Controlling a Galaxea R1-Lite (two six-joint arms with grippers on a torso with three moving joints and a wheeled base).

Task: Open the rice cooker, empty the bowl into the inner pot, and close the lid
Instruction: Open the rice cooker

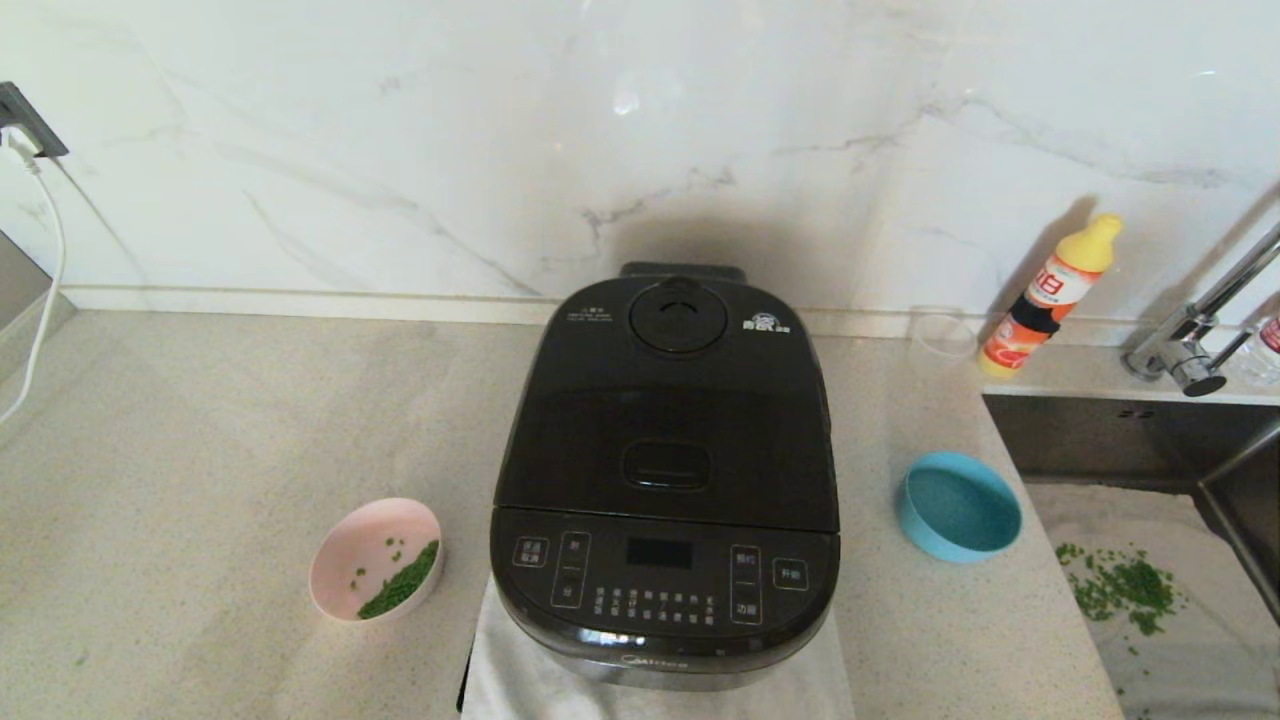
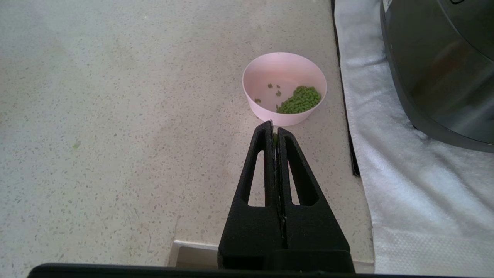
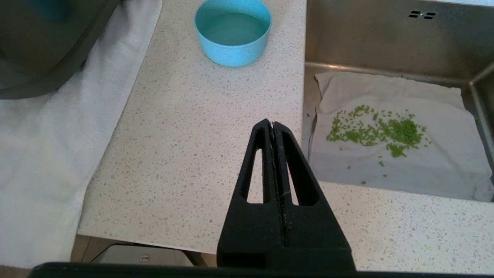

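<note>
The glossy black rice cooker (image 1: 665, 520) stands on a white cloth at the counter's middle, its lid (image 1: 668, 400) down, so the inner pot is hidden. A pink bowl (image 1: 375, 558) holding green grains sits to its left, also in the left wrist view as the pink bowl (image 2: 284, 88). A blue bowl (image 1: 958, 505) sits to its right, and the right wrist view shows the blue bowl (image 3: 232, 31) holding clear water. My left gripper (image 2: 273, 127) hangs shut just short of the pink bowl, over the counter's front. My right gripper (image 3: 271, 125) is shut, back from the blue bowl. Neither arm shows in the head view.
A sink (image 1: 1140, 440) opens at the right, with a cloth and spilled green grains (image 3: 380, 131) in it. A yellow bottle (image 1: 1050, 295), a clear cup (image 1: 943, 335) and a tap (image 1: 1195, 330) stand at the back right. A cable (image 1: 45, 260) hangs at the far left.
</note>
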